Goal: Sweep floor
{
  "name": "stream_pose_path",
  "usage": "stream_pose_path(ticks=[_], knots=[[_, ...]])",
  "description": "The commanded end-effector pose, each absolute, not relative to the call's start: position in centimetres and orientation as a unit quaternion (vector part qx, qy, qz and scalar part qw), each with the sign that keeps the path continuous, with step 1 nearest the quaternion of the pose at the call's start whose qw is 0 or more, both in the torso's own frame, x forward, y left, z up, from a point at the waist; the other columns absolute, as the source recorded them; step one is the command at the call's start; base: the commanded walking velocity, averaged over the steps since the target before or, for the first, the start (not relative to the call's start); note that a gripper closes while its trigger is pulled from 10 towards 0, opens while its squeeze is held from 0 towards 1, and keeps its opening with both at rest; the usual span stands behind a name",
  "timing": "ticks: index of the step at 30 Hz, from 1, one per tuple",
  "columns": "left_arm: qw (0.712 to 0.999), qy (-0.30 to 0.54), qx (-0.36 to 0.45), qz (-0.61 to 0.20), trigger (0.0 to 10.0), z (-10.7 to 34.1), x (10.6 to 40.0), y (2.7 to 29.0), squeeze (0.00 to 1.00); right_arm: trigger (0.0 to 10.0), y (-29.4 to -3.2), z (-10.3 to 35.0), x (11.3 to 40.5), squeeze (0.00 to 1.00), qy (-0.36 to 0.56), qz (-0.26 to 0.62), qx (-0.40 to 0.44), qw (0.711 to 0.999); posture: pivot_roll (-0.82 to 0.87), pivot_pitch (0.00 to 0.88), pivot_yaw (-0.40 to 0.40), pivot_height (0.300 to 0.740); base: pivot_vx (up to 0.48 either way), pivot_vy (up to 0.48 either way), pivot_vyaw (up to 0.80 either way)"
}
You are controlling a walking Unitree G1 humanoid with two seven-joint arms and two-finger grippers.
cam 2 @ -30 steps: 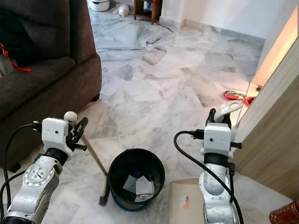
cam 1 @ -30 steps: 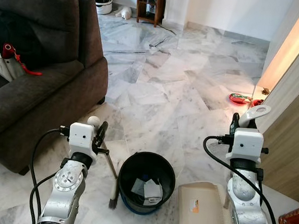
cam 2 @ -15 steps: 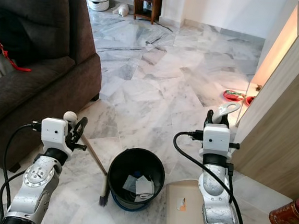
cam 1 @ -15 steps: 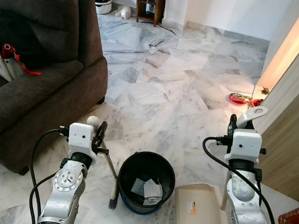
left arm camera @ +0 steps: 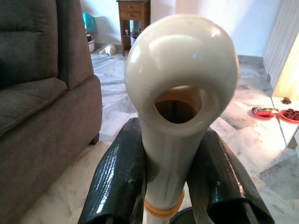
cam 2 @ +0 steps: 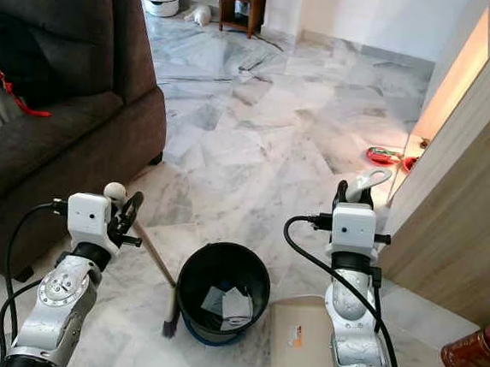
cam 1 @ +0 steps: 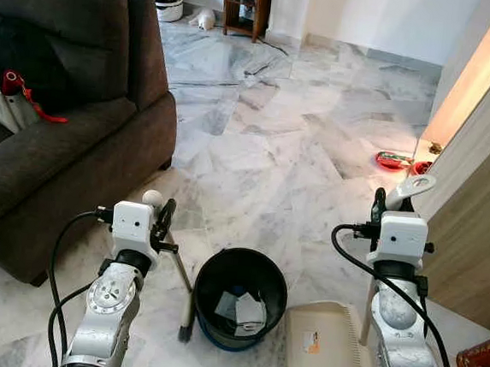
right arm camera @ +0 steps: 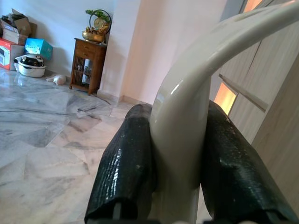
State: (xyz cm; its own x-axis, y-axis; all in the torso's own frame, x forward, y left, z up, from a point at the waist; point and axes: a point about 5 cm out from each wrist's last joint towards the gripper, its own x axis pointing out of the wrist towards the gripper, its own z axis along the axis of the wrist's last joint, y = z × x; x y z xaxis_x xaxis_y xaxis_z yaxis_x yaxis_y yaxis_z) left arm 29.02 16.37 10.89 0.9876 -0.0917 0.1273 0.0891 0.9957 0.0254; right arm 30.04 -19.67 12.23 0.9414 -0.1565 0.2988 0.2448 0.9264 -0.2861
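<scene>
Marble floor, sofa left of bin. Left end effector clamped on brush handle, bristles beside bin. Right end effector clamped on dustpan handle; dustpan right of bin. Risk: tilted pan strikes bin, spills.

Showing two silver jointed arms, each wearing a white box-shaped wrist camera housing. Trailing black cables in loops beside both; ending in long black textured fingers.

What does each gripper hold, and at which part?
Left gripper holds the broom near its handle top; right gripper holds the dustpan by its handle.
</scene>
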Motion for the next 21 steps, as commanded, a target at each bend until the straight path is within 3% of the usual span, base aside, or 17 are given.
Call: stream_pose_path(ticks=[1,21], knots=[[0.995,-0.092,0.009,-0.043,10.0,12.08,29.03,16.38,0.0,10.0,-19.34,13.04,30.38,0.0,-0.156,-0.095,-0.161,0.97,0.02,0.099,0.025,0.74,0.0,0.0,0.0],[0.994,-0.094,0.009,-0.046,10.0,12.15,29.03,16.35,0.0,10.0,-19.24,12.97,30.48,0.0,-0.156,-0.095,-0.162,0.97,0.02,0.093,0.029,0.74,0.0,0.0,0.0]])
